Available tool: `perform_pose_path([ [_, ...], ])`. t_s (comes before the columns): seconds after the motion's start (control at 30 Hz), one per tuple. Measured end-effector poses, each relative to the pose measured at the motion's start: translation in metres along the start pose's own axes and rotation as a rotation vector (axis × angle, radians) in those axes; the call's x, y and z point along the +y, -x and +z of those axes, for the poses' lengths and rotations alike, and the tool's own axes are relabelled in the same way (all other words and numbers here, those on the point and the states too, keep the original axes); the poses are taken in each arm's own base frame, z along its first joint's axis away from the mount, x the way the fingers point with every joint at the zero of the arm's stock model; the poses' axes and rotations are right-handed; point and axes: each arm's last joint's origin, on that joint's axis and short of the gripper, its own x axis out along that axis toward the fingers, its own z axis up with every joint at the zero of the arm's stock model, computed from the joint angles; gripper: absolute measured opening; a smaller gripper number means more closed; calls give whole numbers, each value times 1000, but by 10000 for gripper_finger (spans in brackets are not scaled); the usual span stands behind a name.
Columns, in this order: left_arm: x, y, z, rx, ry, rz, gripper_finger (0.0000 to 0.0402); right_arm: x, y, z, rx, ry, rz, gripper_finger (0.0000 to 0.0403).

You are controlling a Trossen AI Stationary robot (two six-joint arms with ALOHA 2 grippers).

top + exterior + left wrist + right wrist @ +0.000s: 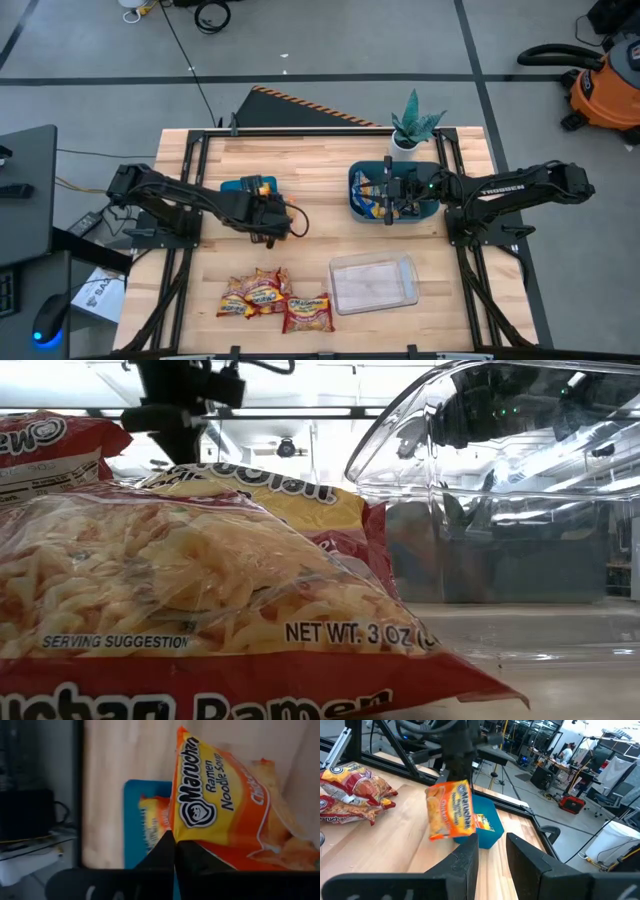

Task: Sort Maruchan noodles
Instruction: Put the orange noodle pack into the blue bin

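Note:
An orange Maruchan noodle packet point(225, 805) hangs under my left gripper point(175, 847), which is shut on it just beside the left teal bin point(487, 827). Another orange packet point(152, 820) lies in that bin. From above, my left gripper point(268, 222) covers the held packet. Red-and-yellow packets point(268, 297) lie flat on the table near the front edge. My right gripper point(492, 852) stands open with nothing between its fingers, over the right teal bin point(358, 185), which holds blue-and-yellow packets point(375, 202). My left gripper pinches the orange packet by one short sealed edge point(176, 836) between its two shut fingers. The fingers slant down from above. The packet point(449, 810) hangs below them, upright and slightly tilted, lifted clear of the table and the bin.
A clear plastic container point(373, 283) lies at the front right of the table, next to the red packets. A potted plant point(412, 128) stands at the far edge behind the right bin. Bare wood lies between the two bins.

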Motion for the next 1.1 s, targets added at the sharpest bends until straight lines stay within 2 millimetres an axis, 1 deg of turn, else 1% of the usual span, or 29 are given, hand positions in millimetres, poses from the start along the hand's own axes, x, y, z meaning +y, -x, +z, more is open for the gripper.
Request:
perform_pose_path([
  [0.1, 8, 6, 1, -5, 19, 54, 4, 0, 0, 0, 0, 1, 0, 105],
  [0.23, 20, 17, -6, -21, 57, 102, 4, 0, 0, 0, 0, 1, 0, 105],
  [0.3, 29, 24, -13, -29, 88, 136, 4, 0, 0, 0, 0, 2, 0, 105],
  [0.43, 53, 35, -31, -28, 204, 186, 4, 0, 0, 0, 2, -2, 1, 105],
  [0.5, 62, 35, -41, -25, 243, 185, 4, 0, 0, 0, 2, -4, 1, 105],
  [0.6, 68, 24, -58, -25, 288, 181, 4, 0, 0, 0, 2, -5, 1, 105],
  [0.8, 57, -17, -88, -62, 303, 85, 4, 0, 0, 0, -4, -4, -2, 105],
  [0.93, 56, -35, -101, -59, 334, 33, 4, 0, 0, 1, -6, -3, -3, 105],
  [1.03, 58, -44, -108, -28, 339, 14, 4, 0, 0, 1, -6, -3, -2, 105],
  [1.1, 60, -46, -107, -20, 338, -18, 4, 0, 0, 0, -4, -3, -2, 105],
])
